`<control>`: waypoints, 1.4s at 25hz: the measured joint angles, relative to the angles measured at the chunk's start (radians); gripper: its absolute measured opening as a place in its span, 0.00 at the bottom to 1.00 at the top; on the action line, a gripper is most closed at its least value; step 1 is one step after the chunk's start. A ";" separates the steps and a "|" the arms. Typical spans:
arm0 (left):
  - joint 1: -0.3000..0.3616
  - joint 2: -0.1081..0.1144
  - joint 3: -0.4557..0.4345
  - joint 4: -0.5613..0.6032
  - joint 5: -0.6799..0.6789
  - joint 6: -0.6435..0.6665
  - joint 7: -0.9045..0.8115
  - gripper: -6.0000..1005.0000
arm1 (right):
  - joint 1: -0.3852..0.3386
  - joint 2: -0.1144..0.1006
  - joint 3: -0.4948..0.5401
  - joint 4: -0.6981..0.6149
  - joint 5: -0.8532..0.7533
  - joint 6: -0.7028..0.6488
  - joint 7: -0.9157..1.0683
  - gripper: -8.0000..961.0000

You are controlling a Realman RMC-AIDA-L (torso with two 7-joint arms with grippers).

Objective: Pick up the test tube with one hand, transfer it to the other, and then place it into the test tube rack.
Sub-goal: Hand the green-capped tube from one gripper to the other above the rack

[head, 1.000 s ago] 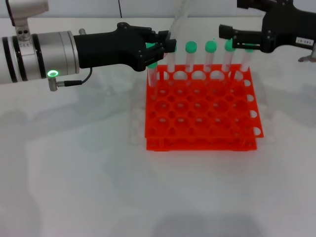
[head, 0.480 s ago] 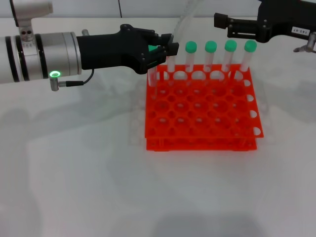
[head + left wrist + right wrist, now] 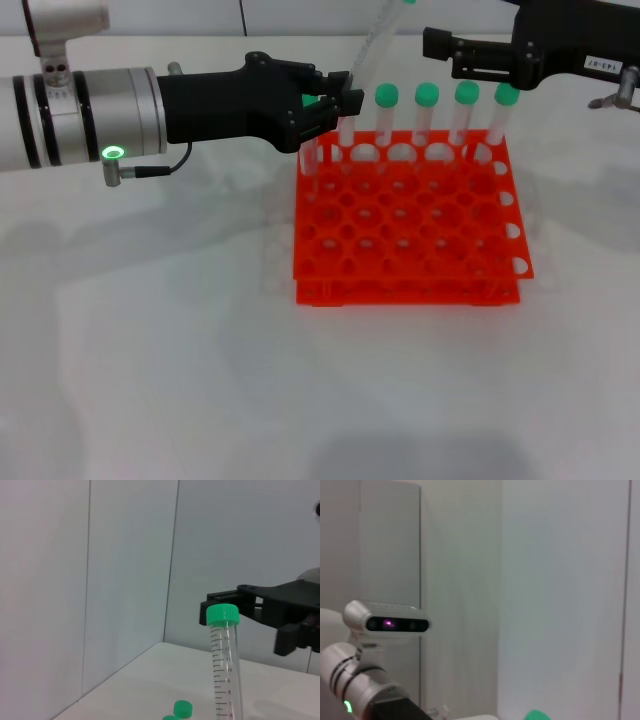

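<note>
In front of the test tube rack (image 3: 408, 220) the white table (image 3: 200, 370) is bare up to the near edge of the head view, and to the left of the rack it is bare too, under the left arm.

The left gripper (image 3: 335, 98), black with a green light on its wrist, reaches in from the left to the rack's far-left corner. Its fingers are narrow, closed on the lower part of the test tube (image 3: 310, 150). The tube slants up above the fingers, clear of the rack. It is clear plastic; the left wrist view shows black scale marks on its wall.

Just right of these fingers, four other green-capped tubes (image 3: 424, 124) stand along the back row.

The right gripper (image 3: 437, 44), with a white label, hangs above and behind the back row, apart from the tubes. Its fingers hold nothing; they are wide open.
</note>
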 joint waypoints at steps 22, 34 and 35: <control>-0.007 -0.005 0.017 0.000 0.000 0.000 0.001 0.28 | 0.041 0.000 -0.002 0.030 0.000 -0.013 -0.002 0.80; -0.008 -0.010 0.027 0.004 0.000 0.000 0.001 0.28 | 0.057 0.001 -0.011 0.030 -0.001 -0.013 0.000 0.78; -0.008 -0.011 0.027 0.005 0.000 0.000 0.001 0.29 | 0.058 0.001 -0.012 0.030 -0.001 -0.013 0.000 0.78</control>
